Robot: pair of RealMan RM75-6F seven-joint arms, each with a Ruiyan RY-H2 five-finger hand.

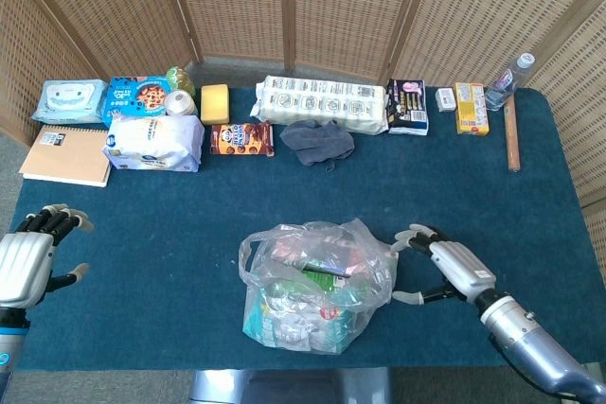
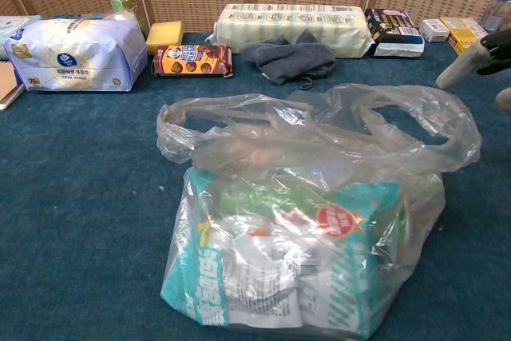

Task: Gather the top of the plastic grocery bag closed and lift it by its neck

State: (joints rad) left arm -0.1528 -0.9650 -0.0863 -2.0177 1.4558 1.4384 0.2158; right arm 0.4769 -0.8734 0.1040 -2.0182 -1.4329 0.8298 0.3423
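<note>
- Since the bag (image 1: 317, 286) is sitting slack on the desk (image 1: 473, 196) with its mouth wide open, we are judging the task as barely begun: nothing is gathered, nothing is lifted.
- We are seeing the bag near the front edge of the desk, roughly in the middle, full of packets, with its two handle loops (image 2: 415, 129) flopping outward over the contents and no neck formed.
- We are reading the work left as all of it: drawing the loose top together, closing a grip round the bunched plastic, and raising the bag clear.
- We are finding the right hand (image 1: 443, 267) just beside the bag's right side, fingers spread and thumb apart, holding nothing; its fingertips (image 1: 405, 237) are lying close to the plastic, but we cannot tell whether they are touching it.
- In the chest view we are catching only the tips of that right hand at the right edge, above and beyond the bag's right loop, apart from it.
- We are seeing the left hand (image 1: 28, 257) well apart from the bag, at the far left edge of the desk, fingers loosely spread and empty.
- We are judging that the thin, slippery plastic is likely going to need both loops caught together before any lift.
</note>
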